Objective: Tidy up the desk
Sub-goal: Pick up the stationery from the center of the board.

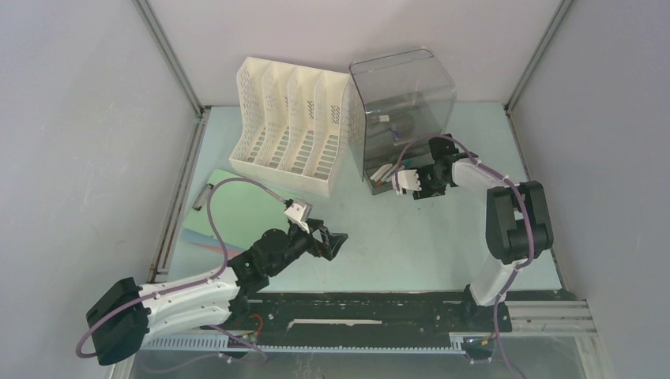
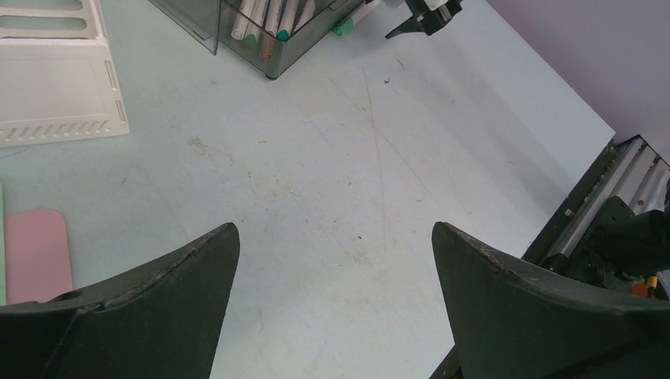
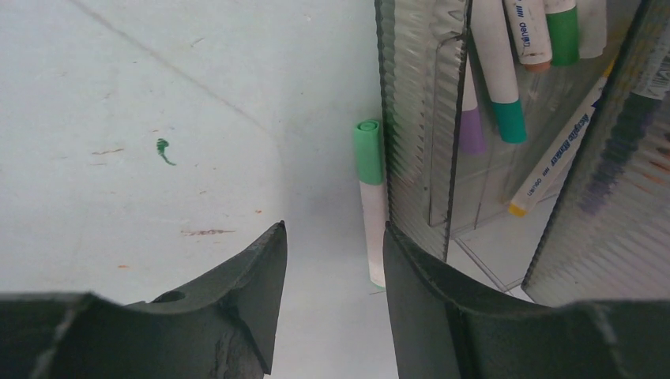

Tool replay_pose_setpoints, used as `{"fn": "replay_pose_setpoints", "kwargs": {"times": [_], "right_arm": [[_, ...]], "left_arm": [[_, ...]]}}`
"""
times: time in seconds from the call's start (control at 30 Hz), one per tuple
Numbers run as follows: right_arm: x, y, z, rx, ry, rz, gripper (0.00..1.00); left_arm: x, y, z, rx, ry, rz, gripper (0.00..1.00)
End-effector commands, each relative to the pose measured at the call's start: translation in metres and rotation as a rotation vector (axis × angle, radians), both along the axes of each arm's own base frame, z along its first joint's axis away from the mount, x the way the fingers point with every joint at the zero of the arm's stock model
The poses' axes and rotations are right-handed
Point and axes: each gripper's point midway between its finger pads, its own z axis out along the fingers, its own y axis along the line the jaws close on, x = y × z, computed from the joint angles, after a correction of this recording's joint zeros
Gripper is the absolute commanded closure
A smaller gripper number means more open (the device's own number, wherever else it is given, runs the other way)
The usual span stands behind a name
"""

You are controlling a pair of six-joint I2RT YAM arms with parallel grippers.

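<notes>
The bench (image 1: 411, 237) fills the whole floor of the cell, a pale mint-green slab, matte and smooth, with aluminium rails (image 1: 178, 189) and grey walls around it. Up close its surface is worn: fine scratches cross it, brownish smudges dot it, and a small green ink mark (image 3: 163, 150) sits a short way out from the smoky organiser (image 1: 399, 103).

That organiser stands towards the back of the bench, with several markers (image 3: 506, 71) inside its ribbed compartments. A white file rack (image 1: 292, 130) stands just beside it. A green-capped marker (image 3: 370, 181) lies flat on the bench along the organiser's outer wall.

The right pincer (image 3: 333, 233) is down at the organiser's base, its jaws parted by a narrow gap. The marker's white end reaches into that gap, close to the organiser-side finger; I can't quite tell whether they touch, but it isn't clamped.

The left pincer (image 2: 333, 229) hovers well apart from the organiser, spread wide over bare bench and holding nothing.
</notes>
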Motion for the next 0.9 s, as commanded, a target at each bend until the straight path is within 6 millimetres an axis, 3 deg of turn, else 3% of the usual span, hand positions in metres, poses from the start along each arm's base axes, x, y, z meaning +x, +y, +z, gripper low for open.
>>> {"fn": "replay_pose_setpoints", "kwargs": {"times": [0.0,0.53,0.87], "right_arm": [[0.02,-0.002,0.001,-0.036,-0.059,-0.005,0.44],[0.022,-0.009,-0.018,-0.013,0.045,-0.071,0.46],[0.013,-0.01,-0.028,-0.028,0.154,-0.086,0.59]], "left_arm": [[0.006,0.004,0.008,-0.009,-0.039,0.03,0.0],[0.009,0.001,0.008,0.002,-0.035,0.027,0.0],[0.009,-0.002,0.009,0.003,-0.036,0.021,0.0]]}}
